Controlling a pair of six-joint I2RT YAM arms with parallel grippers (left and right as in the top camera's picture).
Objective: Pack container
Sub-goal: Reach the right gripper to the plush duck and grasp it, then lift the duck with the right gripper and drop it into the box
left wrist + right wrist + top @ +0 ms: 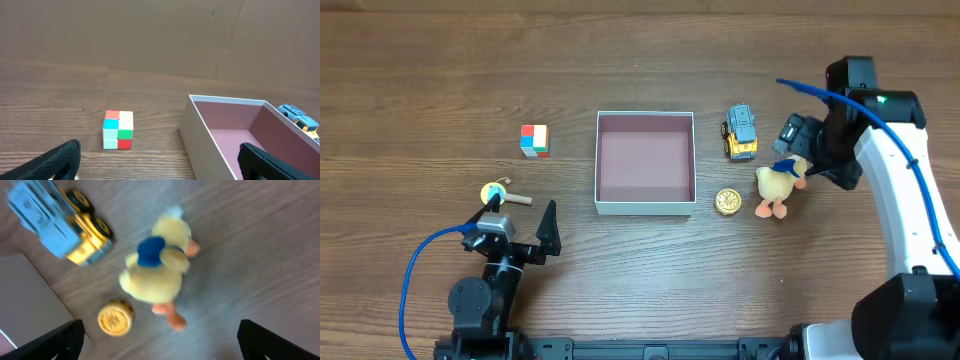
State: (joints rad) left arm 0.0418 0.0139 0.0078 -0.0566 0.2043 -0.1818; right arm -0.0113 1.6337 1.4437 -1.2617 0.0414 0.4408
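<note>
Right fingers [272,340] are spread wide and empty, pointing down above the duck [157,275]. Your left fingers [55,162], likewise spread and empty, point level across the counter [50,115].

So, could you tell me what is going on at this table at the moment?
Two robot arms are set to pack small toys into the container, which has nothing in it yet. The right arm hovers over the yellow plush duck with its jaws wide open, gripping nothing. A toy truck and a thick, round gold-topped piece lie near the duck. The left arm sits low, jaws open, holding nothing; a colored cube and a small yellow toy lie on its side.
</note>
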